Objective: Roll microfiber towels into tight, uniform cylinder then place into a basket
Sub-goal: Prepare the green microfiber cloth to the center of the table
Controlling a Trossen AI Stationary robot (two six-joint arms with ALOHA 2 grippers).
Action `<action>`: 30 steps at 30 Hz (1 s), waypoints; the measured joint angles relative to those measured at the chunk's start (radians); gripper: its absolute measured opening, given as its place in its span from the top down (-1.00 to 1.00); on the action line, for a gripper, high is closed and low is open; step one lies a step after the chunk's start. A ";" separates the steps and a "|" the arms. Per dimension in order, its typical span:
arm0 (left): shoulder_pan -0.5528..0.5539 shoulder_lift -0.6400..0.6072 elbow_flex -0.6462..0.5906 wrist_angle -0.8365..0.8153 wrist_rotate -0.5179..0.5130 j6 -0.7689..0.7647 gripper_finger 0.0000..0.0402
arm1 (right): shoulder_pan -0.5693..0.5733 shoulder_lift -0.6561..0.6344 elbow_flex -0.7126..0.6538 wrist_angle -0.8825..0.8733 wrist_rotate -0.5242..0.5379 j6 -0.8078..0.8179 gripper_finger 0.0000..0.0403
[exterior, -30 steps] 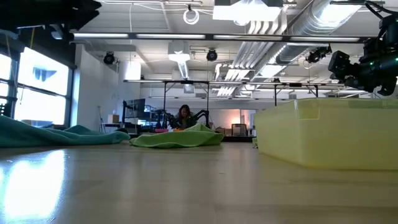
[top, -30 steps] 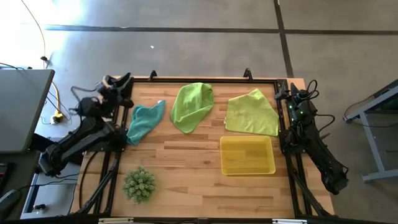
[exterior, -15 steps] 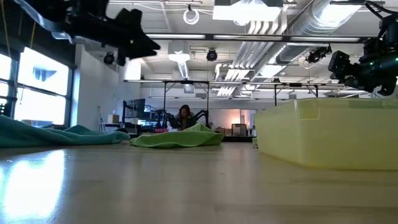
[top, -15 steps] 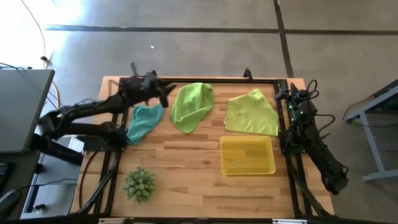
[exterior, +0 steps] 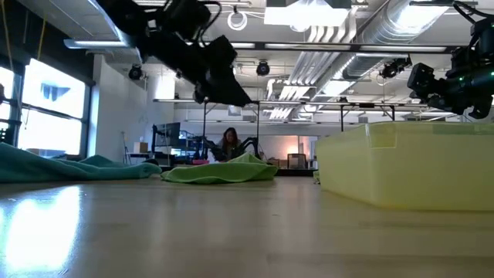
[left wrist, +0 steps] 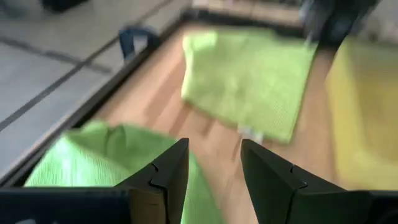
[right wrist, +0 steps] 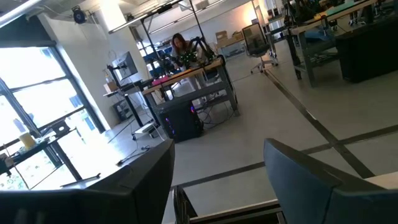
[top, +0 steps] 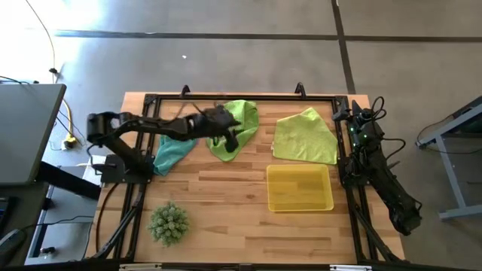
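Note:
Three microfiber towels lie loose along the far part of the table: a teal one, a bright green one and a pale yellow-green one. The yellow basket stands near the pale towel, on its near side. My left gripper hangs open above the bright green towel, slanting down and clear of it. My right gripper is open and waits at the table's right edge, pointing level into the room.
A spiky green plant-like ball sits at the near left of the table. A black frame runs along the table's far and side edges. Bare wood lies between the towels, the ball and the basket.
My left arm has swung from the table's left edge toward the right, over the teal towel, to above the bright green one. It has sunk a good way and its gripper has tipped downward. The towels have stayed where they were.

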 joint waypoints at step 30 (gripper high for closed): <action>-0.224 0.330 0.194 -0.563 0.015 -0.608 0.33 | 0.001 0.000 0.000 0.000 0.000 0.000 -0.18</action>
